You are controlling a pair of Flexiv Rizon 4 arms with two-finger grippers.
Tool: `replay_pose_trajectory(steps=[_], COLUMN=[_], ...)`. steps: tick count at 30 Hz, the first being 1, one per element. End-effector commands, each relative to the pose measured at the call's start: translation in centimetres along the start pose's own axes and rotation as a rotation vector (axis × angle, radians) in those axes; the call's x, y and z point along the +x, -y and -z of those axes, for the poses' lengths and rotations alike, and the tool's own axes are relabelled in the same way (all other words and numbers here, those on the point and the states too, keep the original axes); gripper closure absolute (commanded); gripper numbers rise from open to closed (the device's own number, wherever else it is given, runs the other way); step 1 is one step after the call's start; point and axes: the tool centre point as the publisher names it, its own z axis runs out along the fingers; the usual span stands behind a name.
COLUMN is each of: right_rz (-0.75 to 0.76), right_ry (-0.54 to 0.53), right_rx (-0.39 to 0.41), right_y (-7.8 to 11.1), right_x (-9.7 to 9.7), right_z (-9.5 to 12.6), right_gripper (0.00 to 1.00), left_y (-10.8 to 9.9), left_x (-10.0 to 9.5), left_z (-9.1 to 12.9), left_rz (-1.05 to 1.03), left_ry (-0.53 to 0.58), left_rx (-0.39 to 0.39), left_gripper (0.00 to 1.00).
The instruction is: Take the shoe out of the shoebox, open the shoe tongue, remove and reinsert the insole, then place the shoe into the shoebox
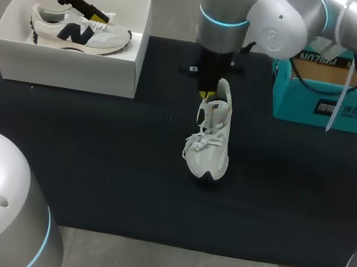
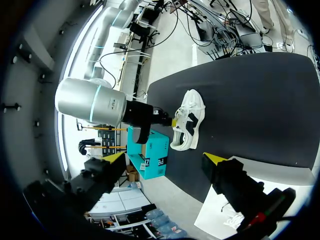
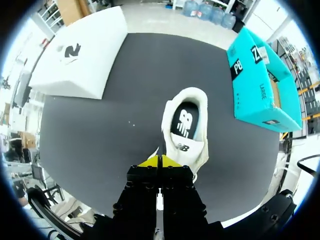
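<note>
Head view: the shoe [image 1: 210, 139] stands mid-counter [image 1: 89, 173]. A second shoe [image 1: 79, 32] lies in the shoebox [image 1: 67, 63] at 10 o'clock.

Left wrist view: the left gripper [image 2: 165, 158] gapes wide, holding nothing.

Right wrist view: the right gripper [image 3: 159, 161] has its tips pressed together beside the shoe's collar.

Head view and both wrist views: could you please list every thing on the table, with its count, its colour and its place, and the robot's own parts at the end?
shoebox: one, white, open, at the mat's far left.
boxed shoe: one, white and grey with a dark logo, inside the shoebox.
loose shoe: one, white, upright in the mat's middle, toe towards the near edge.
teal box: one, teal, at the mat's far right.
mat: one, black, under everything.
left gripper: one, yellow tips, jaws open, above the shoebox.
right gripper: one, yellow tips, jaws shut, at the loose shoe's far end.
</note>
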Motion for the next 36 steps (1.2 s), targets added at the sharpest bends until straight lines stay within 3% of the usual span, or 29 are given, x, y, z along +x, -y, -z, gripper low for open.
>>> replay_pose_trajectory(steps=[1,18,23,27,28,29,36], right_rz=[0.243,0.243,0.763,1.111,1.222,1.251,1.251], right_ry=[-0.177,-0.177,0.071,0.072,0.061,0.115,0.115], right_rx=[0.035,0.035,-0.092,-0.207,-0.192,0.000,0.000], right_y=[-0.2,-0.2,-1.1,-1.6,-1.5,-1.5,-1.5], right_x=[-0.5,-0.5,-1.7,-3.2,-3.3,-3.4,-3.4], right_z=[-0.2,-0.2,0.0,0.3,0.6,0.4,0.4], right_gripper=[1.00,1.00,1.00,1.00,1.00,1.00,1.00], left_y=[-0.1,-0.1,-0.1,-0.1,-0.1,-0.1,-0.1], left_x=[0.0,0.0,0.0,0.0,0.0,0.0,0.0], left_z=[0.0,0.0,0.0,0.0,0.0,0.0,0.0], left_rz=[0.000,0.000,0.000,0.000,0.000,0.000,0.000], left_ry=[-0.004,-0.004,-0.004,-0.004,-0.004,-0.004,-0.004], left_rx=[0.001,0.001,0.001,0.001,0.001,0.001,0.001], left_gripper=[0.00,0.00,0.00,0.00,0.00,0.00,0.00])
